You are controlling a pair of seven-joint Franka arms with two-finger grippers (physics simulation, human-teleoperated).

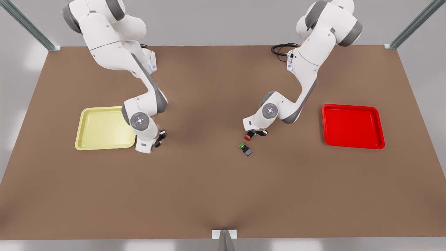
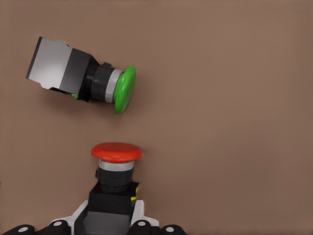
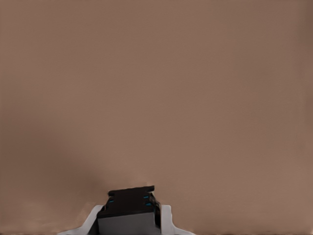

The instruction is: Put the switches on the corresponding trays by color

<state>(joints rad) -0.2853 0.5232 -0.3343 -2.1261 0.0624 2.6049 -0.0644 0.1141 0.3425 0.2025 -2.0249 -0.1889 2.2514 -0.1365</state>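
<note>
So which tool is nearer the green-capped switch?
Left. The left tool, gripping the red switch, is just beside the green-capped switch; the right tool, gripping a dark switch body, sits far off by the yellow tray.

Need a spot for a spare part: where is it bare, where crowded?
Bare: the red tray, the table between the arms. Crowded: by the green switch, where the left gripper grips the red switch; the right gripper, holding a dark body, crowds the yellow tray.

- A matte brown tabletop (image 1: 209,195) spans the scene under soft, even light.
- Pale grey walls (image 1: 216,21) surround it.
- Metal frame struts (image 1: 29,26) rise from the far corners.
- Another metal bracket (image 1: 224,235) sits mid near edge.
</note>
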